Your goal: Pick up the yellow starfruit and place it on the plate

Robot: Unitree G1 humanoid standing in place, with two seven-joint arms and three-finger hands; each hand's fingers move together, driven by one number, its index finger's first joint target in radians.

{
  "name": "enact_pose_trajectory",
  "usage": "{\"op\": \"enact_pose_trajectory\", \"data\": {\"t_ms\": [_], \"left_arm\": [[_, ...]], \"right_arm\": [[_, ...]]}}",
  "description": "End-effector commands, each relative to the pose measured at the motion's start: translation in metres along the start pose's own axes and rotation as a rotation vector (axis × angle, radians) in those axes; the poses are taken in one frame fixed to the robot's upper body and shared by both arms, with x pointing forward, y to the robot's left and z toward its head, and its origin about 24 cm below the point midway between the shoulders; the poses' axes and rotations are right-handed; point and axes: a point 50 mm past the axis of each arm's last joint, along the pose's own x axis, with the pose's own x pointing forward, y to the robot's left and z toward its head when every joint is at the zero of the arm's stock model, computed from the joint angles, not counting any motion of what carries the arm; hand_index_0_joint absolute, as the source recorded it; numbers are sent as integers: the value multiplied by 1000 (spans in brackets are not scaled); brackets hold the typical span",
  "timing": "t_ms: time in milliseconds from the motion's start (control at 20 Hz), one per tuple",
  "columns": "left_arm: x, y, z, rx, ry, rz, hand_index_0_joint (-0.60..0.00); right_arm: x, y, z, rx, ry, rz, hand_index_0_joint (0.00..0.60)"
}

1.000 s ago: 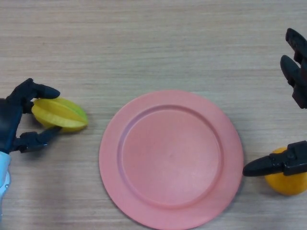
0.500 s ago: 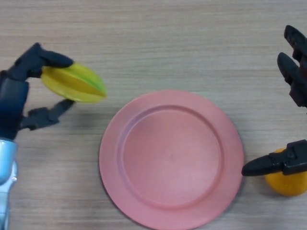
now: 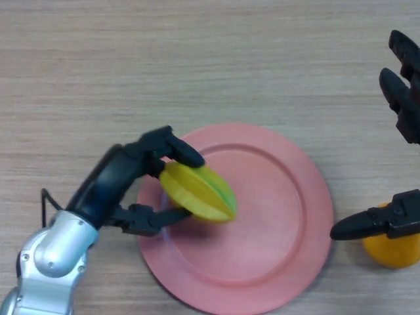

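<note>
The left hand [image 3: 125,180] pinches the yellow starfruit [image 3: 197,191] between thumb and curled fingers, over the left part of the pink plate [image 3: 275,262]. Right of the plate, the right hand [image 3: 400,164] has its fingers spread wide, its thumb beside an orange fruit [image 3: 394,252] on the wooden table [image 3: 197,59].

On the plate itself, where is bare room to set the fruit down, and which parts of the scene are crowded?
The plate is bare across its middle and right half, up to the rim near the right hand. Its left part is crowded: the left hand holds the starfruit over it. An orange fruit sits beside the right rim. The table beyond the plate is bare.
</note>
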Motion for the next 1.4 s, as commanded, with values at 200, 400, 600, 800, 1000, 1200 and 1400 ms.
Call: {"op": "enact_pose_trajectory", "data": {"t_ms": [200, 400, 600, 800, 1000, 1200, 1400], "left_arm": [[5, 8, 21, 115, -107, 58, -300], [5, 6, 33, 210, -183, 117, 0], [-14, 24, 70, 51, -397, 206, 0], [-29, 57, 81, -90, -477, 317, 0], [-43, 86, 76, -263, -520, 454, 0], [-47, 103, 64, -256, -481, 543, 0], [-49, 105, 63, -261, -450, 522, 0]], "right_arm": [[-10, -14, 30, -57, -176, -68, 0], [-13, -14, 32, -73, -173, -73, 0], [-14, -15, 34, -78, -175, -74, 0], [-12, -14, 33, -75, -178, -80, 0], [-10, -14, 31, -85, -182, -82, 0], [-5, -14, 30, -92, -190, -75, 0], [-1, -12, 27, -74, -192, -64, 0]]}}
